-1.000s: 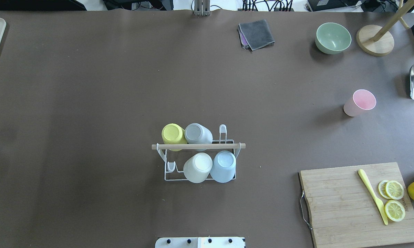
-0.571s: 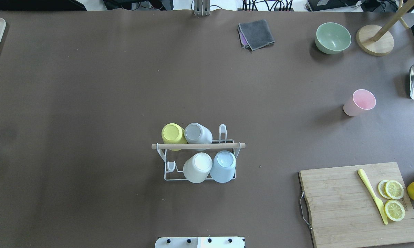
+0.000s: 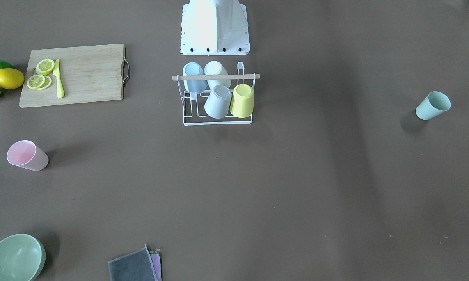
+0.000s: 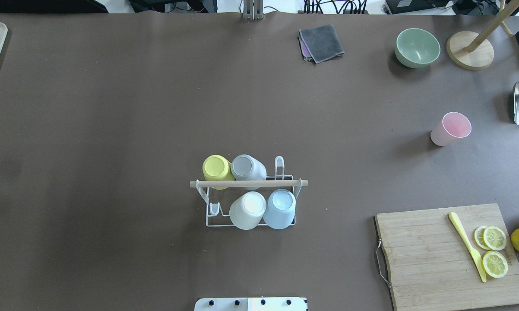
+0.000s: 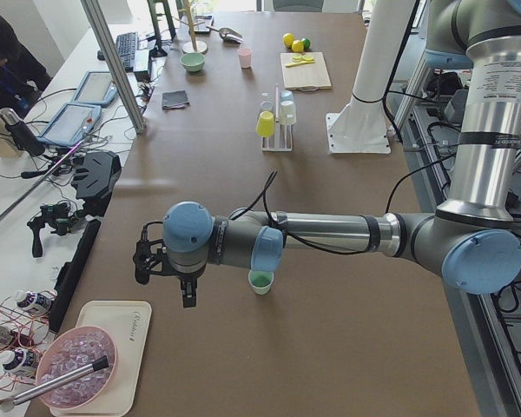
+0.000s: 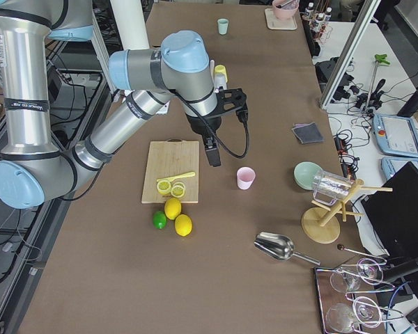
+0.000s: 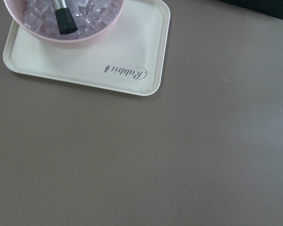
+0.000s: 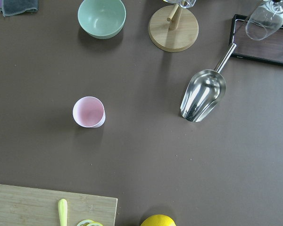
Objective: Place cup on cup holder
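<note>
- The left arm lies stretched out high over the table, its wrist bent so that the left gripper (image 5: 187,301) points straight down. Whether its jaws are spread cannot be told.
- A mint cup (image 5: 260,281) stands upright near those jaws, under the wrist joints. A cream tray (image 5: 132,343) lies near them on the other side.
- The right arm's forearm slopes upward and its wrist turns down, so the right gripper (image 6: 214,156) hangs pointing at the table. The state of its jaws cannot be told either.
- A pink cup (image 6: 246,177) stands upright near and below those jaws.
- The cup holder (image 4: 285,183) stands well apart from both pairs of jaws and carries four upturned cups.
</note>
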### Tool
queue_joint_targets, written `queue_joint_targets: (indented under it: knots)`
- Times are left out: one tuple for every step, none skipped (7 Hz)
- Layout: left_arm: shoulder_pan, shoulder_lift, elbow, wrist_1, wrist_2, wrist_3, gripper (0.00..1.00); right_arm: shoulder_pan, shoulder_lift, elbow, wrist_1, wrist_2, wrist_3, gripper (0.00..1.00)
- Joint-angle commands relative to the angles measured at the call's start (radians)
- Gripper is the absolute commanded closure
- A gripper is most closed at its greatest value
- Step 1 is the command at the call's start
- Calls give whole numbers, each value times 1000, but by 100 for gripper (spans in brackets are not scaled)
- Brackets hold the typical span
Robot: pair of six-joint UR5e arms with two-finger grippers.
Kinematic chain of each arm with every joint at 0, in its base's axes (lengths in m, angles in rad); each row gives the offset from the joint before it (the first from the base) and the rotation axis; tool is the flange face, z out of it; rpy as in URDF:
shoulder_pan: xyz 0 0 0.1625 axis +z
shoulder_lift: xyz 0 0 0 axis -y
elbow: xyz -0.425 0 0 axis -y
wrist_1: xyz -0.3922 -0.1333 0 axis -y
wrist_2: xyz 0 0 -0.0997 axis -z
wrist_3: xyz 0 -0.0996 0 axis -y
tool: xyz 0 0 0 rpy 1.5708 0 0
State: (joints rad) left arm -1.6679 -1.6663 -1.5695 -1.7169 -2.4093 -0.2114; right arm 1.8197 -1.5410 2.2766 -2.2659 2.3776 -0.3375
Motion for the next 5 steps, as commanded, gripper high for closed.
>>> queue_joint_targets:
  knots:
    - [136, 16, -126, 26, 213, 14, 3, -7, 33, -26, -12, -15, 5, 0]
    - [167, 17, -186, 115, 273, 21, 3, 19, 35, -25, -12, -21, 3, 0]
    - [178, 17, -219, 149, 297, 82, 3, 9, 45, -26, -12, -20, 6, 0]
    - [180, 19, -234, 151, 298, 96, 4, -2, 68, -34, -12, -23, 6, 0]
    - [181, 28, -250, 149, 299, 131, 3, -8, 78, -49, -12, -24, 6, 0]
